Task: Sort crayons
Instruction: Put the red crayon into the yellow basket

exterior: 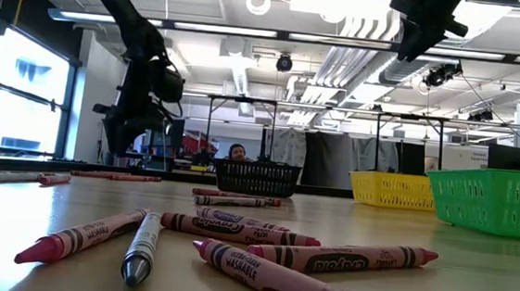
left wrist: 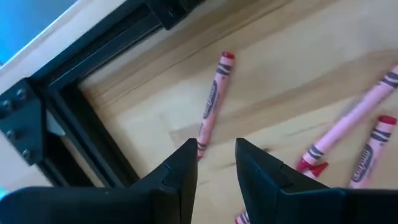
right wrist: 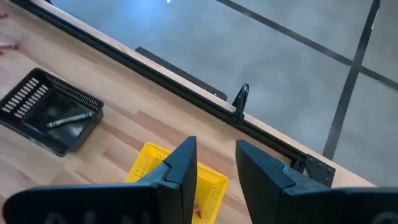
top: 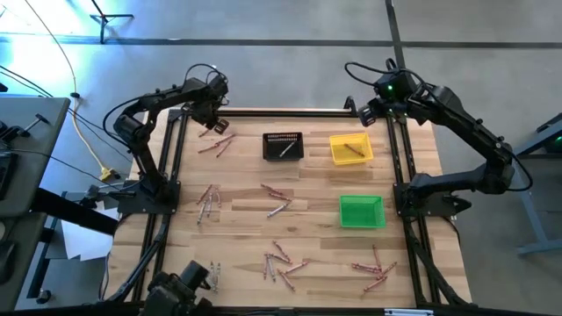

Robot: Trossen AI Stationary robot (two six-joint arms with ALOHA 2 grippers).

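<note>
While left fingers [left wrist: 214, 163] gape empty above pink crayons [left wrist: 213, 102], right fingers [right wrist: 214, 163] (also parted) overhang the yellow bin [right wrist: 149, 163]

Pink and reddish crayons [top: 282, 263] with black-lettered wrappers lie on the pale wooden table [top: 237, 189]. At twelve o'clock sit a black bin [top: 283, 147] and a yellow bin [top: 350, 148]; a green bin [top: 361, 211] sits at three.
</note>
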